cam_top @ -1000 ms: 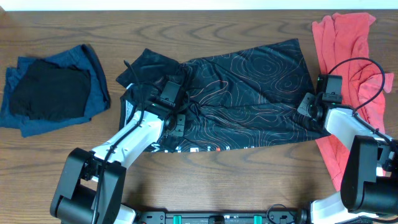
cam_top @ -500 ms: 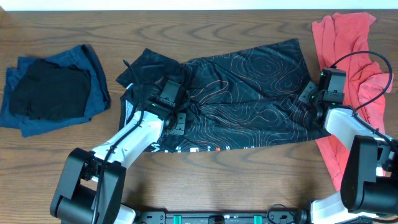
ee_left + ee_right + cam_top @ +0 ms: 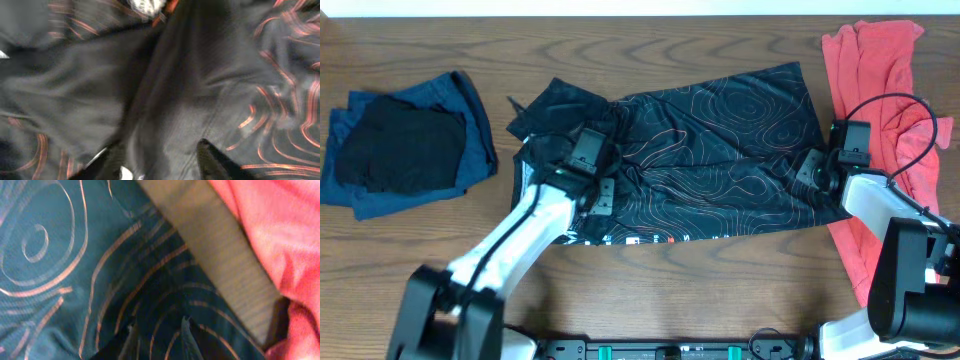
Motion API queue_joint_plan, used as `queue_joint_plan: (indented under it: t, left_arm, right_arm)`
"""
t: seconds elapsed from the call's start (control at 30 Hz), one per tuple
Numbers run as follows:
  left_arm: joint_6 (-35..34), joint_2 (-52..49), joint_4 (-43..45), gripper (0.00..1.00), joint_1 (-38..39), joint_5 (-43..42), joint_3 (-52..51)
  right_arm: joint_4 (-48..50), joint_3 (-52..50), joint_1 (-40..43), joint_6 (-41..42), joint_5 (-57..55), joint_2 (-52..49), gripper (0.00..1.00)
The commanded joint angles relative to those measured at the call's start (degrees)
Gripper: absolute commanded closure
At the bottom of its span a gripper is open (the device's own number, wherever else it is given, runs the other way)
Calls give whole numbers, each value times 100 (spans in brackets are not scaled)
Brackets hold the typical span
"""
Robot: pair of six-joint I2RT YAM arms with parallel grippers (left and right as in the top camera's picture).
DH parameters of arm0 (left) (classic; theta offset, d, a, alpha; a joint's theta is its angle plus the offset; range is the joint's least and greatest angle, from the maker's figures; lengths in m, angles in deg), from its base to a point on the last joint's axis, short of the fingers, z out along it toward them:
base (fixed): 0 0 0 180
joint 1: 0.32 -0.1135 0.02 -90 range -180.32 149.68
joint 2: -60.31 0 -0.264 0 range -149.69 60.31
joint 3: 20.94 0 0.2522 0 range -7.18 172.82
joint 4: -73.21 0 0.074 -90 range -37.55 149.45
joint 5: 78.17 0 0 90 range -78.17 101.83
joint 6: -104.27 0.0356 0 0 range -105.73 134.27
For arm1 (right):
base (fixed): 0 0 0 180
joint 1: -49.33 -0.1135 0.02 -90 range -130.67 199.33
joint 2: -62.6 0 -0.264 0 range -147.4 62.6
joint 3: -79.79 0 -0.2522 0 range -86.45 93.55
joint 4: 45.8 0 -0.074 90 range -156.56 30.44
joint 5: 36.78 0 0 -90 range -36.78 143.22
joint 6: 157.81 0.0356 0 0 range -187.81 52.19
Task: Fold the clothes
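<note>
Though blurred, left gripper [image 3: 157, 152] stands parted on jersey [image 3: 235, 70]; right gripper [image 3: 159, 326] seems slightly open.

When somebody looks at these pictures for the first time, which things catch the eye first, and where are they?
First, the black jersey with thin orange contour lines, spread across the middle of the table. The left fingers and right fingers stand just over its cloth, near its left part and right edge. Next, the coral-red garment crumpled at the far right, and the blue and black pile at the far left.
</note>
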Motion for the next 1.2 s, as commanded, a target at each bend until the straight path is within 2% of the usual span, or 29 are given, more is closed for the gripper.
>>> queue_joint_plan:
  t: [0.0,0.17,0.23,0.5,0.6,0.87,1.0,1.17]
  left_arm:
    - [-35,623,-4,34,-306,144,334]
    - [289,966,122,31,-1266,2,597]
    - [442,885,245,32,-1696,-308,721]
    - [468,-219,935,31,-2872,-1624,1447]
    - [463,-859,1163,32,-3036,-2142,1827]
    - [361,-2253,1622,32,-3095,-2157,2181]
    - [-4,-2623,1858,31,-3204,-2129,2181]
    - [-61,-2798,1860,32,-3274,-2024,2181]
  right_arm:
    - [-173,-7,-33,-302,170,299,64]
    - [-450,-4,-33,-503,175,1169,55]
    - [-588,-4,-35,-503,199,1545,54]
    - [-1222,-4,-39,-496,518,2181,53]
    - [-1434,-4,-44,-496,623,2179,53]
    - [-1591,-4,-44,-496,621,2179,53]
    - [-1685,-4,-44,-498,619,2179,53]
    - [-1696,-4,-44,-503,597,2179,52]
